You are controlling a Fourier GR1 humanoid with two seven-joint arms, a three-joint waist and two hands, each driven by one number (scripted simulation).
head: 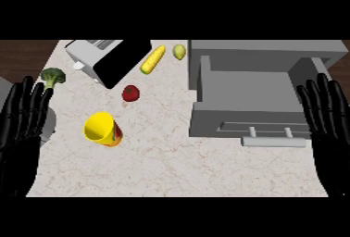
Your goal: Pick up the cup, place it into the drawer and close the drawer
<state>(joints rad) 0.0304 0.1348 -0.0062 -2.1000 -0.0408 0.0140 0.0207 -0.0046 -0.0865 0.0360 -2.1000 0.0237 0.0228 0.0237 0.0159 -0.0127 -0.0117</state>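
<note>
So nothing done yet; yellow cup (103,129) standing on counter (171,171) just right of left hand (21,134), untouched; both hands flat, fingers straight, holding nothing; drawer (239,92) open, just left of right hand (331,125); pick, drop-in, closing all left.

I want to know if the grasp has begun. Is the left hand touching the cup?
Apart. The head view shows bare counter between the left hand, open at the left edge, and the cup.
</note>
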